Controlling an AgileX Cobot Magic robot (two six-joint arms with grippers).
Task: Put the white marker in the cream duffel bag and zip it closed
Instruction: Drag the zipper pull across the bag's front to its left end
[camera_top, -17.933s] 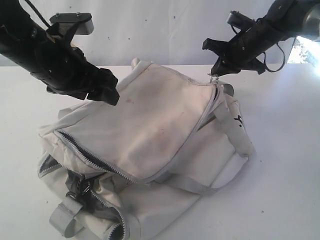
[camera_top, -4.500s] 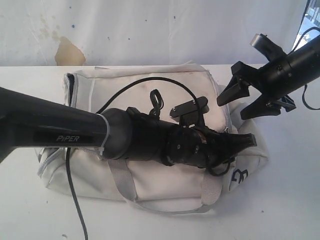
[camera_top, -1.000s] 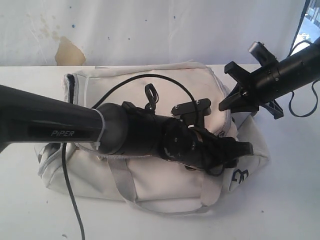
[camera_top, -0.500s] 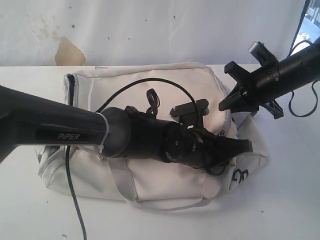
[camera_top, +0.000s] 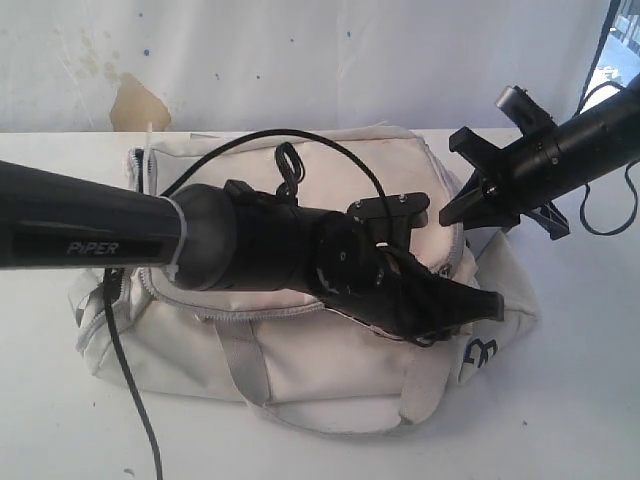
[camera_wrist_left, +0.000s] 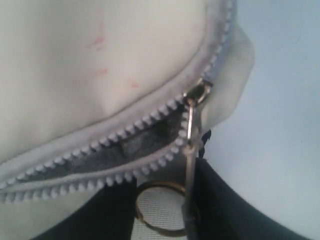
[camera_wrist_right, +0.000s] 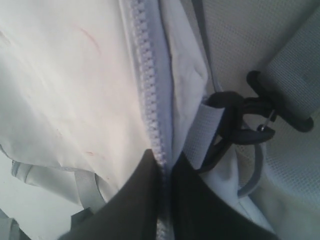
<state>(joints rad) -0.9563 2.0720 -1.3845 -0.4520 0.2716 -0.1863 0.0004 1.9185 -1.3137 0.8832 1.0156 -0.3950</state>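
The cream duffel bag (camera_top: 310, 365) lies on the white table under my left arm. My left gripper (camera_top: 478, 303) is at the bag's logo end. In the left wrist view this gripper (camera_wrist_left: 167, 202) is shut on the zipper pull (camera_wrist_left: 189, 142) and its brass ring (camera_wrist_left: 159, 209). The slider (camera_wrist_left: 198, 92) sits near the end of the grey zip. Behind it the teeth stand apart over dark lining (camera_wrist_left: 135, 145). My right gripper (camera_top: 462, 208) is shut on the bag's zip seam (camera_wrist_right: 150, 100) at the far corner. The white marker is hidden.
A black clip (camera_wrist_right: 234, 119) and grey webbing strap (camera_wrist_right: 292, 82) hang beside the right fingers. A black cable (camera_top: 128, 400) loops from my left arm over the bag and down to the table (camera_top: 585, 400). A stained white wall (camera_top: 135, 100) stands behind.
My left arm has rolled and its gripper has dropped toward the bag's logo end, still holding the zipper pull. The cable loop rose. The right arm has moved too.
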